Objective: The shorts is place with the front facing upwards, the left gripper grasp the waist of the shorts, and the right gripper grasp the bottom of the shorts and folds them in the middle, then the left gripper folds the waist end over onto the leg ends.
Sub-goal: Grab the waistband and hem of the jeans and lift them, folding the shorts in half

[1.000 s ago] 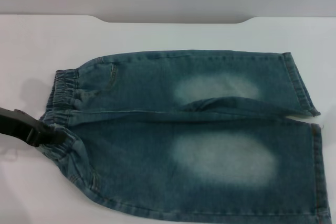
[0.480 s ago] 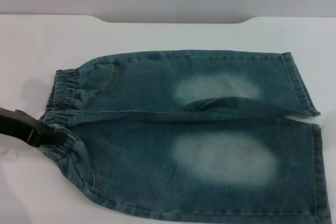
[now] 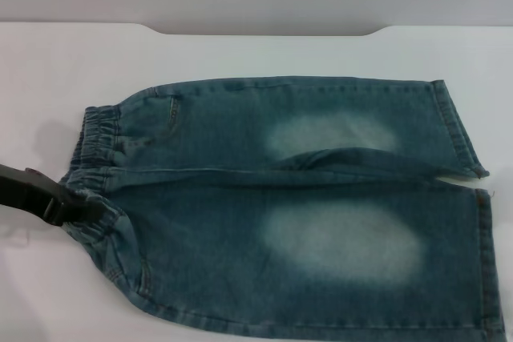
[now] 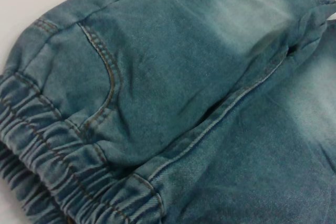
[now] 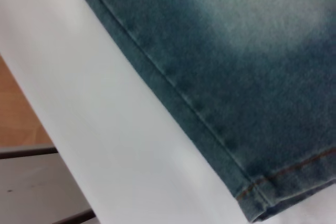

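Observation:
The shorts lie flat on the white table, pale faded thigh patches up. The elastic waist is at the left and the leg ends at the right, with a slit between the legs. My left gripper reaches in from the left edge, and its black tip is shut on the near part of the waist, where the cloth bunches. The left wrist view shows the gathered waistband and a pocket seam close up. The right wrist view shows a bottom corner of the shorts. The right gripper is out of view.
The table's far edge has a wide notch against a grey wall. In the right wrist view the near edge of the table runs beside the shorts, with wooden floor and grey slats below it.
The left gripper has shifted very slightly at the waist. Nothing else has moved.

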Action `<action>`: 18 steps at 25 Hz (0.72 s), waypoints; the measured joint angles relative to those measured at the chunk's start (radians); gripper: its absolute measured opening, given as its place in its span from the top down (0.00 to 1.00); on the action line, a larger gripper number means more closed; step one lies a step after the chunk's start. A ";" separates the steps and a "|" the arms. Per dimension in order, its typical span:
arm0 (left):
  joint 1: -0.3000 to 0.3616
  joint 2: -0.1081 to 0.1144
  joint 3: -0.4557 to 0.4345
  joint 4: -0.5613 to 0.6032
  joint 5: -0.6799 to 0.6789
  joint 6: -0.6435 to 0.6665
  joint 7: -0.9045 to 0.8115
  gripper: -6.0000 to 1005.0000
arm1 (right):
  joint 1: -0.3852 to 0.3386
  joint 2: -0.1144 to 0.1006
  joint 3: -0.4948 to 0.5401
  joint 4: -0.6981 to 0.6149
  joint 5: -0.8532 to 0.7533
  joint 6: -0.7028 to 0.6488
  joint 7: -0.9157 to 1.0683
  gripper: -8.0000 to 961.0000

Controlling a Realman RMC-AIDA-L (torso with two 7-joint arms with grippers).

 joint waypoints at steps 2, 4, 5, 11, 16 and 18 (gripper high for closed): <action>0.000 -0.001 0.000 0.000 0.000 0.000 0.000 0.95 | 0.001 0.001 -0.001 0.002 0.000 0.011 0.004 0.49; 0.001 -0.001 0.000 0.000 0.000 0.000 0.000 0.95 | 0.002 0.003 -0.002 0.007 0.000 0.021 0.007 0.49; 0.001 -0.001 0.000 0.000 0.000 0.000 0.000 0.95 | 0.003 0.003 -0.002 0.012 0.000 0.026 0.008 0.49; 0.002 -0.001 0.000 0.000 0.000 0.000 0.000 0.95 | 0.022 0.004 -0.012 0.064 0.000 0.055 0.011 0.49; 0.001 -0.001 0.000 0.000 0.000 0.002 0.000 0.95 | 0.034 0.004 -0.019 0.074 0.000 0.066 0.011 0.49; 0.001 -0.001 0.000 0.000 0.000 0.003 0.000 0.95 | 0.035 0.004 -0.020 0.074 0.000 0.067 0.011 0.49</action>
